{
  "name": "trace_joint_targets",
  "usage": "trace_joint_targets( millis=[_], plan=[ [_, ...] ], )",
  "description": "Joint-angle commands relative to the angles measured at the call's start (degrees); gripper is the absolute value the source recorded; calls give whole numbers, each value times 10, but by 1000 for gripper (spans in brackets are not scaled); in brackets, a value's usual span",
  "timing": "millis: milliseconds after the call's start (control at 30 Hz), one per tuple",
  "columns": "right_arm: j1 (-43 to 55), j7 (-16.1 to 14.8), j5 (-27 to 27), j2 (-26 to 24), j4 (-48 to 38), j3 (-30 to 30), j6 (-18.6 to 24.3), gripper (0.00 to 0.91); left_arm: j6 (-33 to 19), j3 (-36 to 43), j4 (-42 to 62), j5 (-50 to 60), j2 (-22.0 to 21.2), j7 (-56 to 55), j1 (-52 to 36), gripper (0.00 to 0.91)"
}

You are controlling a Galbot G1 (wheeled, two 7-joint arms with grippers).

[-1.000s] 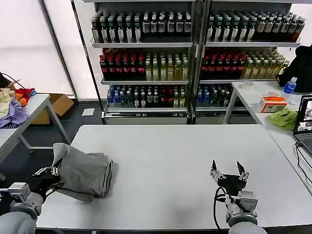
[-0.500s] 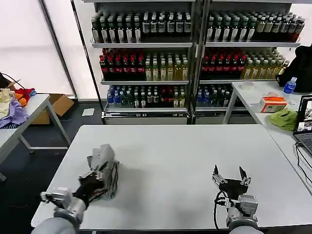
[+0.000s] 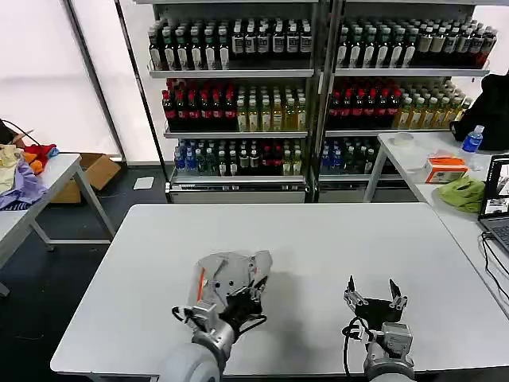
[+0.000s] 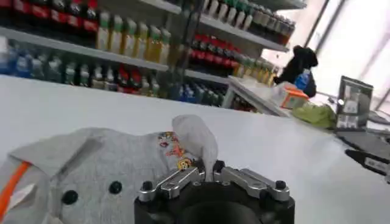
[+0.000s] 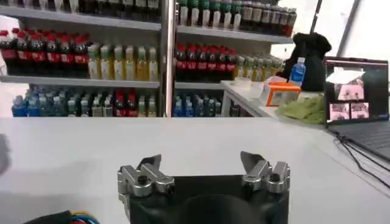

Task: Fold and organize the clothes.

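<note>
Shirt (image 3: 231,278) mid-table, left end effector (image 3: 238,301) gripping

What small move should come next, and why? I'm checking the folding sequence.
Probably lower the bundled grey shirt onto the white table and spread it. The left gripper is shut on the bunched fabric near mid-table, while the right gripper waits open nearby.

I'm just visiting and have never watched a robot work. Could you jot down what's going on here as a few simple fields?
Table: white table
Item handled: bundled light grey shirt, collar buttons and printed logo showing
Left gripper: shut on a fold of the shirt, near the table's front middle
Right gripper: open, holding nothing, low over the front right of the table
Background: shelves of bottled drinks
</note>
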Motion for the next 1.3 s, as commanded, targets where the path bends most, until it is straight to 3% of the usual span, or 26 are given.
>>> trace_joint_targets(
  millis=[33, 200, 333, 467, 600, 800, 933, 1167, 1300],
  plan=[
    [6, 1, -9, 9, -6, -6, -7, 907, -11, 86, 93, -26, -70, 8, -68, 907],
    [21, 6, 5, 7, -19, -10, -11, 907, -27, 84, 87, -97, -81, -5, -78, 907],
    [41, 23, 69, 6, -35, -19, -16, 907, -38, 70, 75, -112, -81, -24, -83, 907],
    [64, 36, 113, 6, -54, -28, -17, 907, -37, 36, 60, -104, -54, -43, -87, 907],
    [114, 59, 211, -8, -90, -58, -29, 907, -27, -11, 36, -67, -10, -59, -81, 907],
    [189, 88, 315, -17, -162, -95, -30, 907, -27, -77, 9, -3, 37, -59, -59, 907],
    [214, 88, 333, -7, -201, -114, -29, 786, -36, -122, -6, 0, 52, -62, -36, 907],
    [213, 93, 335, 15, -219, -130, -29, 766, -36, -151, -27, -3, 56, -62, -3, 907],
    [199, 91, 338, 15, -209, -124, -29, 705, -35, -156, -30, -2, 55, -62, 8, 907]
  ],
)
